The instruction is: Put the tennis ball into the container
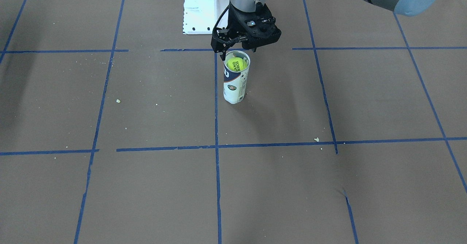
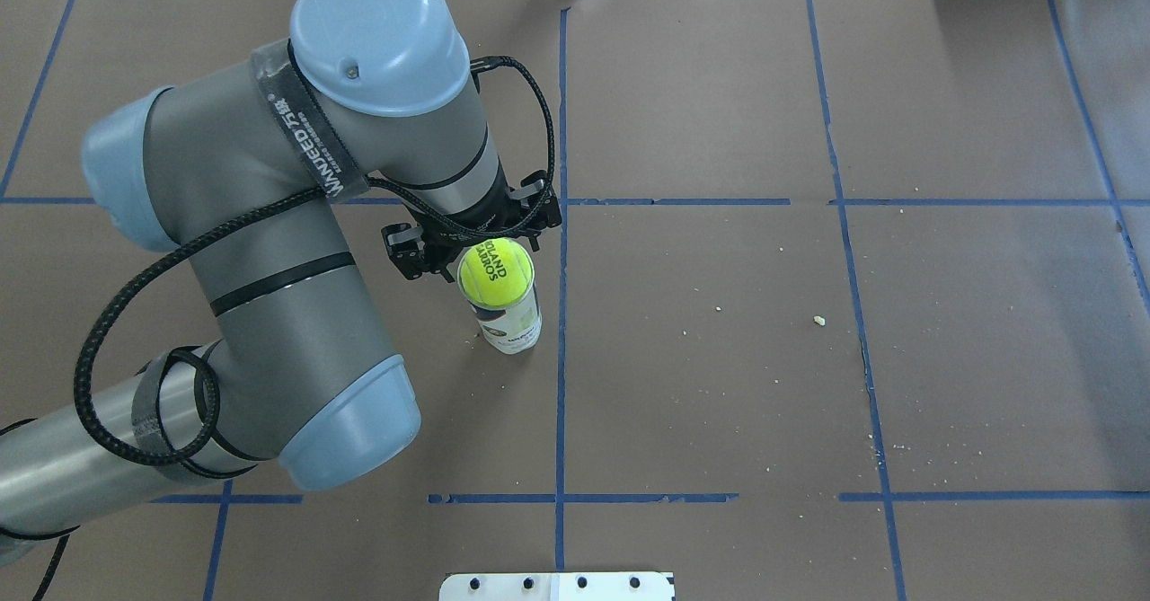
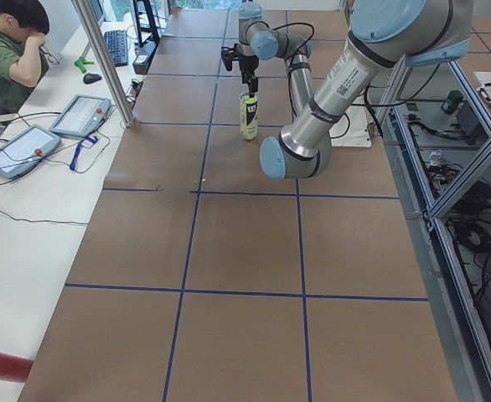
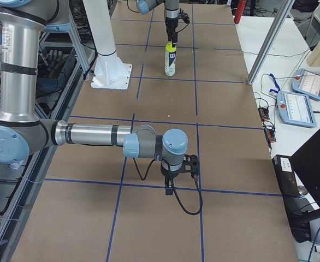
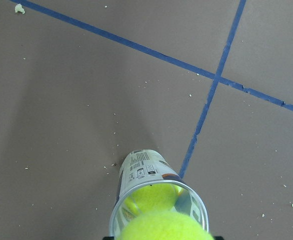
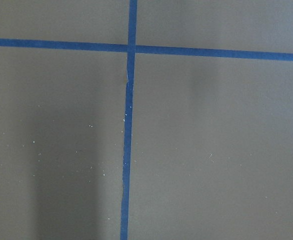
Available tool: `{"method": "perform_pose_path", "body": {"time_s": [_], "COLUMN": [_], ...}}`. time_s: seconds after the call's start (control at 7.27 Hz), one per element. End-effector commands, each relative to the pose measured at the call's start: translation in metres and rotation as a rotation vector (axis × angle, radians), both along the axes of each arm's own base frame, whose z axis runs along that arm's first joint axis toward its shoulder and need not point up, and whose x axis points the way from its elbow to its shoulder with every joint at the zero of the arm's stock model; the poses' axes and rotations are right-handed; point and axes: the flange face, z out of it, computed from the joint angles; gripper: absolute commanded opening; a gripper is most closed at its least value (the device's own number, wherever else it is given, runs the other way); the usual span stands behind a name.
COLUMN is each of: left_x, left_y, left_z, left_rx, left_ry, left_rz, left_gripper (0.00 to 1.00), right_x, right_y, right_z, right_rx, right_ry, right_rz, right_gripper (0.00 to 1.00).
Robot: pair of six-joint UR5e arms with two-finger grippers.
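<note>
The container stands upright on the brown table, a clear tube with a white and navy label. The tennis ball rests in its open mouth, lettering up. My left gripper hangs directly over the rim, open, its fingers spread wider than the ball and apart from it. The left wrist view has the ball at the bottom edge and a second yellow ball deeper in the tube. My right gripper shows only close up in the exterior right view, low over the table; I cannot tell its state.
The white robot base stands just behind the tube. My left arm's elbow bulks over the table beside it. Blue tape lines cross the brown surface, with small crumbs. An operator sits at a side desk with tablets.
</note>
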Motion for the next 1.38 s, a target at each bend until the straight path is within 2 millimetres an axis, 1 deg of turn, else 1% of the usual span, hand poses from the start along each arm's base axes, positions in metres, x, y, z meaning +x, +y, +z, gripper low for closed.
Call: {"method": "perform_pose_path", "body": {"time_s": [0.0,0.28,0.41,0.55,0.69,0.83,0.96,1.1,1.24], "left_x": [-0.002,-0.012,-0.030,-0.053,-0.080,-0.107,-0.141,-0.183,-0.225], "left_y": [0.001,0.004,0.013,0.024,0.007,-0.012,-0.030,-0.040,-0.048], "left_z": [0.000,0.001,0.024,0.057,0.079,0.122,0.166,0.213,0.252], "left_rx": [0.001,0.020,0.084,0.161,0.260,0.317,0.368,0.404,0.433], "left_ry": [0.001,0.013,0.008,-0.012,-0.028,-0.055,-0.071,-0.058,-0.083], "left_rz": [-0.001,0.002,0.051,0.121,0.155,0.175,0.193,0.251,0.277], "left_gripper": [1.00,1.00,1.00,1.00,1.00,1.00,1.00,1.00,1.00], "right_x": [0.000,0.000,0.000,0.000,0.000,0.000,0.000,0.000,0.000], "right_y": [0.000,0.001,0.001,0.000,0.000,0.001,0.001,0.000,0.000], "right_z": [0.000,0.001,0.000,0.000,0.000,0.001,0.001,0.000,0.000], "right_rx": [0.000,-0.002,-0.002,0.000,0.000,-0.002,-0.003,0.000,0.000], "right_ry": [0.000,0.000,0.000,0.000,0.000,0.000,0.000,0.000,0.000], "right_rz": [0.000,0.000,0.000,0.000,0.000,0.000,0.000,0.000,0.000], "right_gripper": [1.00,1.00,1.00,1.00,1.00,1.00,1.00,1.00,1.00]}}
